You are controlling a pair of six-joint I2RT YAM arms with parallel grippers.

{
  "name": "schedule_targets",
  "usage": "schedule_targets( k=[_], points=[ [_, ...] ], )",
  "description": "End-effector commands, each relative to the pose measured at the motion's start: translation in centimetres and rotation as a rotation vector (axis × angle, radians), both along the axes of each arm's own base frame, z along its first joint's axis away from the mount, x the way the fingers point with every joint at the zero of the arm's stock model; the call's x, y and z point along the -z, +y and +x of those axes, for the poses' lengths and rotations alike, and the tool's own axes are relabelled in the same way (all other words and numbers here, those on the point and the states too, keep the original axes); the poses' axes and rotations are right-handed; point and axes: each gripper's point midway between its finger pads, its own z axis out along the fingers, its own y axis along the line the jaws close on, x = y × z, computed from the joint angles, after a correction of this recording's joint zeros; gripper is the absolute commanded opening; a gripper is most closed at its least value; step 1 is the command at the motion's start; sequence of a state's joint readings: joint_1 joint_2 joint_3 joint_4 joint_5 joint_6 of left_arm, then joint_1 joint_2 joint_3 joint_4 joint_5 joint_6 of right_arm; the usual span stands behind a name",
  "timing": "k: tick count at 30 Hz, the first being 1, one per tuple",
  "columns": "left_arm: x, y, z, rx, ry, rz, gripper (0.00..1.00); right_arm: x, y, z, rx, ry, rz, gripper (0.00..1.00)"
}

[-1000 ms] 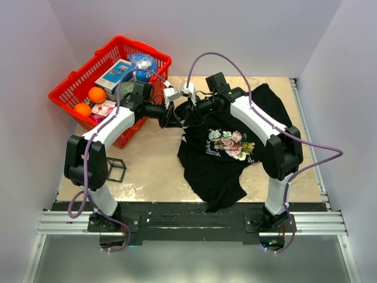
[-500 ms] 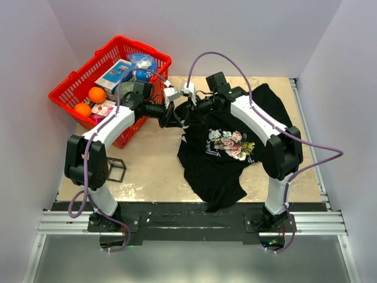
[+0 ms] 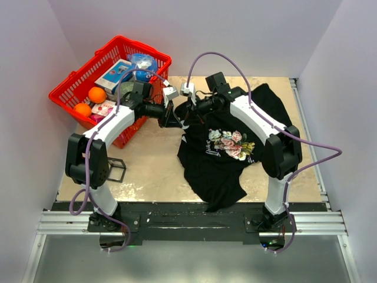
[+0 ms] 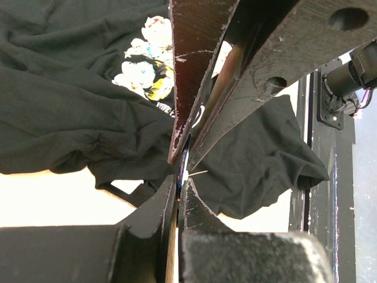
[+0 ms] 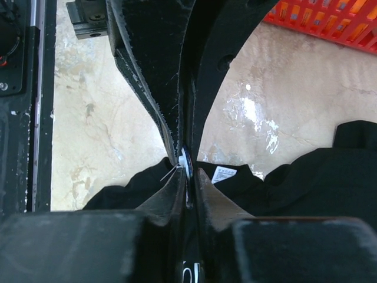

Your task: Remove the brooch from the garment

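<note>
Black T-shirt (image 3: pixel 215 168) lies rumpled on the table (image 3: pixel 147 168). At its top edge the left claw (image 4: pixel 179 177) and right claw (image 5: pixel 188 174) meet tip to tip, both pinching the tiny blue brooch (image 5: pixel 186 160), which sits edge-on between them.

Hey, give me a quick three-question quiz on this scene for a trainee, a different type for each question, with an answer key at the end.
1. True or false: the black floral-print T-shirt lies inside the red plastic basket.
2. Multiple choice: the left pincer and right pincer meet tip to tip
A) over the shirt's edge nearest the arm bases
B) at the shirt's far left edge, near the basket
C) above the basket's contents
3. Short answer: how many oranges are in the basket?

Key:
1. False. It lies on the beige table.
2. B, at the small round blue brooch.
3. Two.
</note>
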State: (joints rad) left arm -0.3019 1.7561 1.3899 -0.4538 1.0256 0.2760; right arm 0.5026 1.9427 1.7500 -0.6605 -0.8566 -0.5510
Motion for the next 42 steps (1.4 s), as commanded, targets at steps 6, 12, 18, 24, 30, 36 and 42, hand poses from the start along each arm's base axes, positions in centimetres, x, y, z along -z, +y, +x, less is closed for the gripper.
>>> schedule_targets(
  k=[6, 12, 18, 24, 30, 36, 42],
  points=[
    [-3.7, -1.1, 0.2, 0.050, -0.087, -0.080, 0.00, -3.2, -0.4, 1.6, 0.028, 0.009, 0.107, 0.45],
    [-3.7, -1.1, 0.2, 0.049, -0.084, -0.083, 0.00, -2.5, -0.3, 0.9, 0.015, 0.042, 0.108, 0.47],
    [-3.5, -1.0, 0.1, 0.046, -0.087, -0.075, 0.00, -3.0, 0.0, 0.3, -0.004, 0.071, 0.133, 0.48],
    [-3.5, -1.0, 0.8, 0.022, -0.098, -0.063, 0.00, -3.0, 0.1, 0.3, 0.005, 0.095, 0.143, 0.53],
    [-3.6, -1.0, 0.7, 0.019, -0.088, -0.071, 0.00, -2.4, 0.2, 0.5, 0.019, 0.076, 0.118, 0.52],
    [-3.6, -1.1, 0.6, 0.024, -0.084, -0.075, 0.00, -2.1, 0.4, 0.5, 0.013, 0.058, 0.102, 0.39],
    [-3.7, -1.1, 0.6, 0.026, -0.086, -0.076, 0.00, -2.1, 0.1, 0.7, 0.001, 0.023, 0.088, 0.33]
  ],
)
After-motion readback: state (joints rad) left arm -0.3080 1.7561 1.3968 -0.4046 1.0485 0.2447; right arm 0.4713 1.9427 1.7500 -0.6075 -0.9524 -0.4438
